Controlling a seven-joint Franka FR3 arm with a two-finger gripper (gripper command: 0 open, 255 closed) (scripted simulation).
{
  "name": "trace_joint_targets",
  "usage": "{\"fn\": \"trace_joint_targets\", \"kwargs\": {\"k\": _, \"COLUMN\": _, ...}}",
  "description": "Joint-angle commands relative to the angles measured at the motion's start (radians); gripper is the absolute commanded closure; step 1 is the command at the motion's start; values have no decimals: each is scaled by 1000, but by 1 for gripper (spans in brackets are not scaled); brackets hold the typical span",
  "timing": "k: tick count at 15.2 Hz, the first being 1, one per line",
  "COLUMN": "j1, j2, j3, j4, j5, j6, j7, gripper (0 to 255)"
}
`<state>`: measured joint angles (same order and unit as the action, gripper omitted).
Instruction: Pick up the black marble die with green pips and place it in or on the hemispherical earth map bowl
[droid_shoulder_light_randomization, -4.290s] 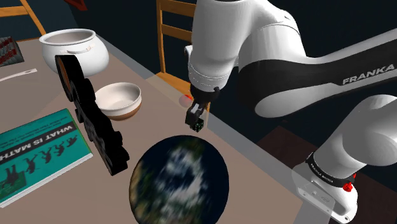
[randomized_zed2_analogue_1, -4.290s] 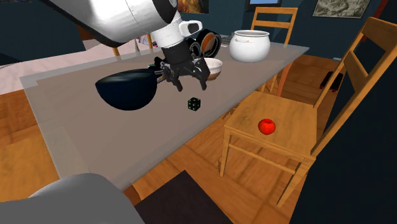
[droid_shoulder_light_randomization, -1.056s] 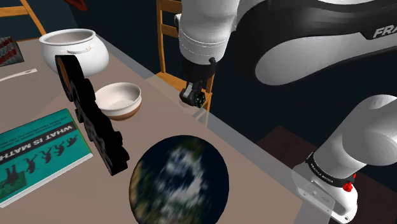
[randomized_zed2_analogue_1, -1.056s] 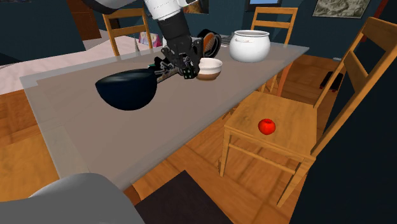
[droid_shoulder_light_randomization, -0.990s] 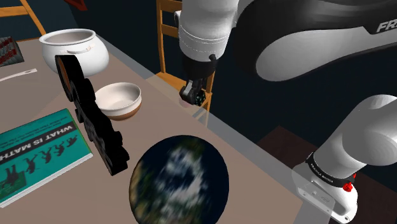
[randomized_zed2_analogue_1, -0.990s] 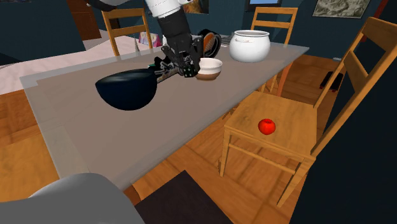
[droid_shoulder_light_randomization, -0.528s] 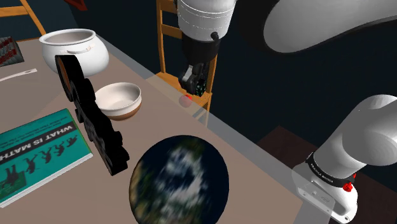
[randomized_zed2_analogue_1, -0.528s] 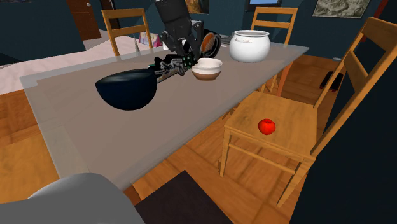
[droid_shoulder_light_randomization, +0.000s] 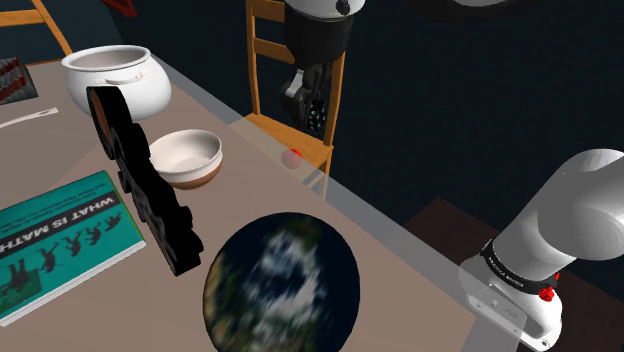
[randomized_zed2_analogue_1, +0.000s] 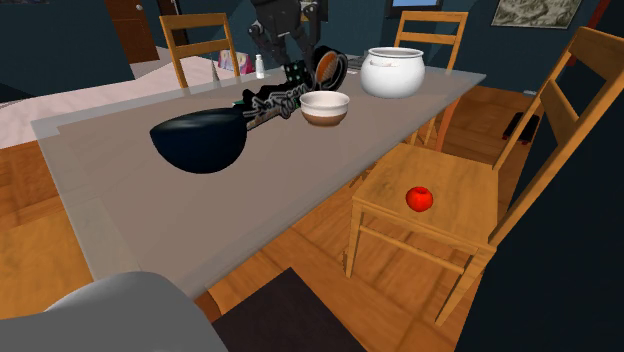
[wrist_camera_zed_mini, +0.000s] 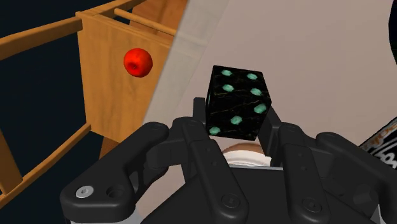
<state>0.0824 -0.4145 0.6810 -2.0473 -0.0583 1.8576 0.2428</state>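
My black gripper (droid_shoulder_light_randomization: 311, 100) hangs high above the table's edge, shut on the black die with green pips (droid_shoulder_light_randomization: 317, 113). From the wrist the die (wrist_camera_zed_mini: 238, 103) sits clasped between my two fingertips (wrist_camera_zed_mini: 272, 125), several green pips showing. From the second exterior view the gripper (randomized_zed2_analogue_1: 291, 62) carries the die (randomized_zed2_analogue_1: 295, 72) above the table's far part. The earth map bowl (droid_shoulder_light_randomization: 282, 280) stands on the table near the stand, well below the gripper and toward the shoulder view's bottom. Its dark outside (randomized_zed2_analogue_1: 200, 144) faces the second exterior camera.
A small white bowl (droid_shoulder_light_randomization: 186, 157) lies below the gripper, with a white pot (droid_shoulder_light_randomization: 115, 78) behind it. A black wavy object (droid_shoulder_light_randomization: 145, 190) and a green book (droid_shoulder_light_randomization: 60, 240) lie beside the earth bowl. A red ball (randomized_zed2_analogue_1: 420, 198) rests on a wooden chair (randomized_zed2_analogue_1: 455, 190) at the table's edge.
The arm has lifted the die straight up from near the table's edge to well above it. The grip on the die has held.
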Motion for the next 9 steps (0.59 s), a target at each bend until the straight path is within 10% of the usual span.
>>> {"fn": "trace_joint_targets", "kwargs": {"k": 1, "j1": -1, "j2": 2, "j3": -1, "j4": 31, "j5": -1, "j6": -29, "j7": -4, "gripper": 255}}
{"fn": "trace_joint_targets", "kwargs": {"k": 9, "j1": 33, "j2": -8, "j3": 101, "j4": 98, "j5": 24, "j6": -119, "j7": 119, "gripper": 255}}
